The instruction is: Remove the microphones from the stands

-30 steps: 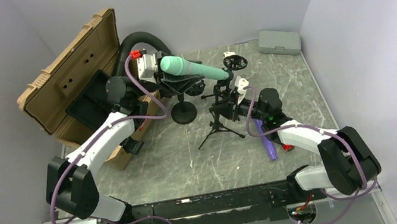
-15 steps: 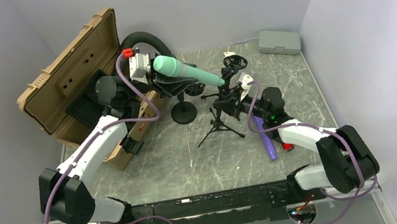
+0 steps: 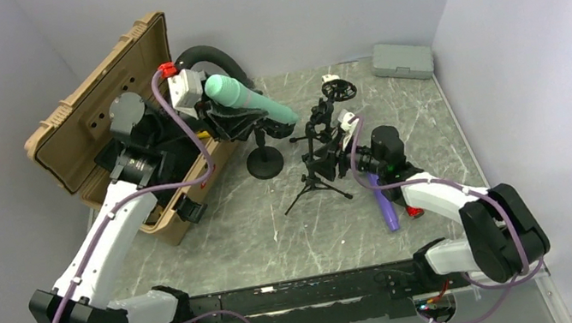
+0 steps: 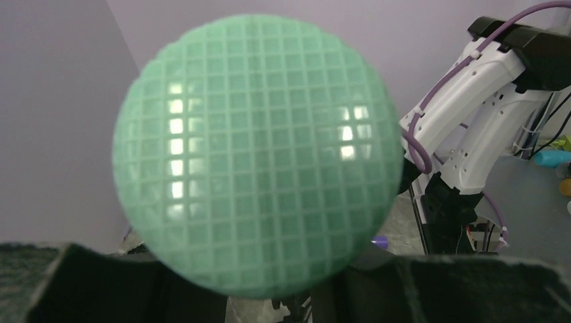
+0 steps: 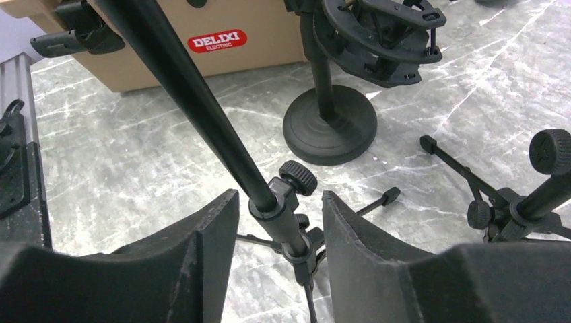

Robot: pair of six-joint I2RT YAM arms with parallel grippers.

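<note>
Above the desk's (image 3: pixel 234 239) left rear, left gripper (image 3: pixel 224 119) clamps the green microphone (image 3: pixel 256 105) aloft, apparently just free of the tripod stand (image 3: pixel 317 169), whose pole the right gripper (image 5: pixel 276 222) straddles, jaws parted, likely bracing it.

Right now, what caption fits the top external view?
Left gripper holds the green microphone aloft; right gripper straddles the pole of the tripod stand.

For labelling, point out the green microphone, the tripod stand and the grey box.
green microphone (image 3: pixel 254 102), top external view, middle of its handle.
tripod stand (image 5: pixel 197 101), right wrist view, on its black pole.
grey box (image 3: pixel 403 61), top external view, centre of its lid.
</note>
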